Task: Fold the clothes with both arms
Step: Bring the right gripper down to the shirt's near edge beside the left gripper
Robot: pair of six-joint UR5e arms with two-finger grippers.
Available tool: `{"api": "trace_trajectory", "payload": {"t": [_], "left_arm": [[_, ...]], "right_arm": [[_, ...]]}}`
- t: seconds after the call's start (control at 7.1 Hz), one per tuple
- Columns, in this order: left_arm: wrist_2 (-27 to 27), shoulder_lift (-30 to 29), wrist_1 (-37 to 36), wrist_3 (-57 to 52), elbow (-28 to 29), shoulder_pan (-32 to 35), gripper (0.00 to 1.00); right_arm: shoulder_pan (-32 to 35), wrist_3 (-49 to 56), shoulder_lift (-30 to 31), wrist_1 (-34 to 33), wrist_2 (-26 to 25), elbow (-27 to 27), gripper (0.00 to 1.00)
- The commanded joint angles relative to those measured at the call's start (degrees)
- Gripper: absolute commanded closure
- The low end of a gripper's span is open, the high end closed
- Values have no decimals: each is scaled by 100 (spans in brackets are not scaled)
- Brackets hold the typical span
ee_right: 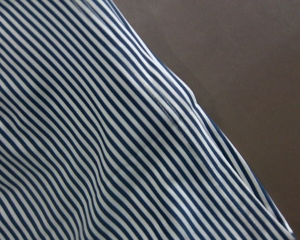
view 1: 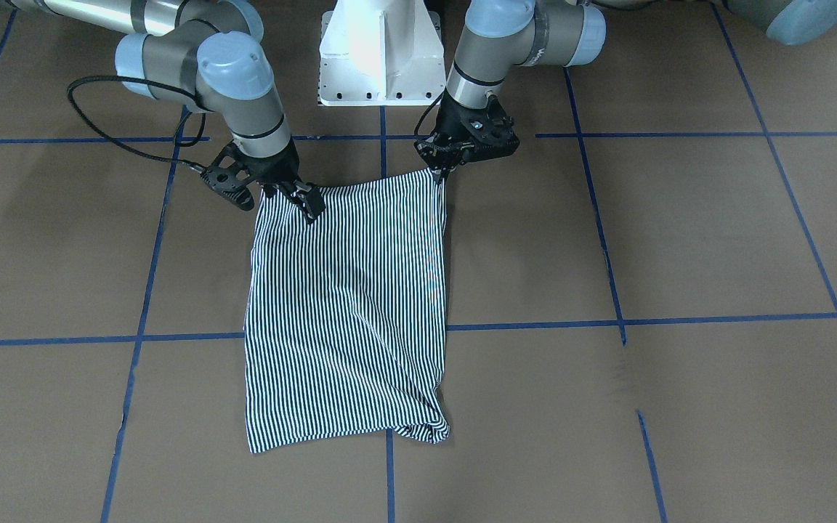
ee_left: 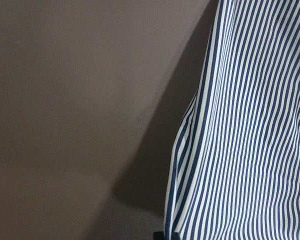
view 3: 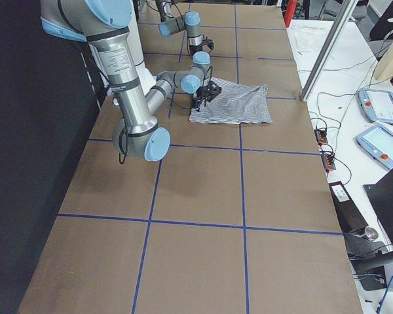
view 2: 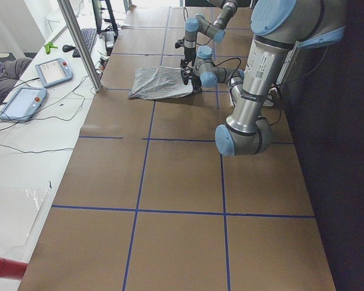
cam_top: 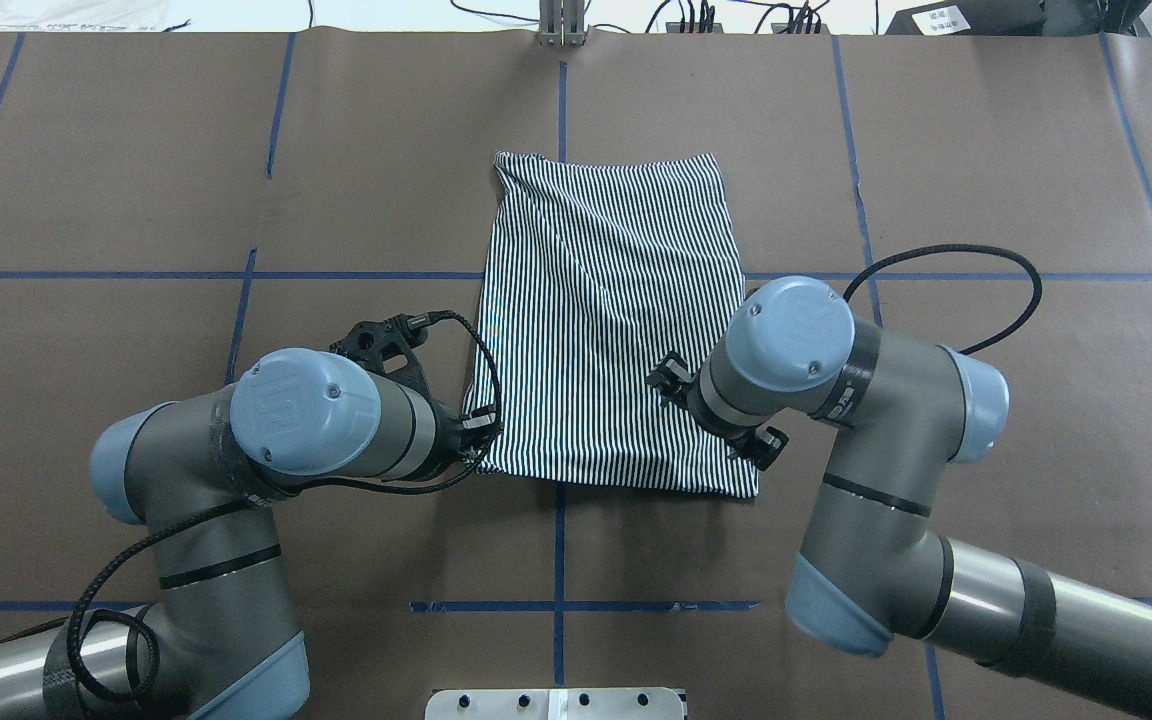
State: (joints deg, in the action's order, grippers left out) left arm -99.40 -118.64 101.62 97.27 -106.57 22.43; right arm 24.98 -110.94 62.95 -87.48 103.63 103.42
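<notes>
The polo shirt [view 1: 349, 312] lies on the brown-papered bench [view 1: 680, 240] as a tall striped rectangle, its sleeves and collar out of sight, apparently folded under. Its nearest edge runs just in front of the white pedestal [view 1: 378, 51]. The two arms sit at the two corners of that edge, which suits a lengthwise fold: held there, the edge could be carried over the body toward the far hem.

The left pincer [view 1: 439, 171] stands over the corner on the robot's left, its fingers pressed together on the cloth, which rises slightly to meet them. The right pincer [view 1: 295, 195] is at the other corner with its fingers wide open, not yet pinching the edge.

The side edges run fairly straight; the far corner on the robot's left is rumpled, with a diagonal crease leading to it. Away from the pedestal, beyond the shirt's far hem, the bench shows bare paper and blue tape lines, so the arms have room to sweep forward.
</notes>
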Motion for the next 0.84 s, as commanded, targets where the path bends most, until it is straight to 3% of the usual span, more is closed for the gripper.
{"api": "trace_trajectory", "payload": {"t": [0.0, 0.7], "left_arm": [[8, -1, 16, 2, 13, -2, 100], [9, -1, 25, 2, 13, -2, 100]], "right_arm": [[-468, -200, -90, -112, -440, -15, 0], [-345, -173, -389, -103, -651, -621, 0]]}}
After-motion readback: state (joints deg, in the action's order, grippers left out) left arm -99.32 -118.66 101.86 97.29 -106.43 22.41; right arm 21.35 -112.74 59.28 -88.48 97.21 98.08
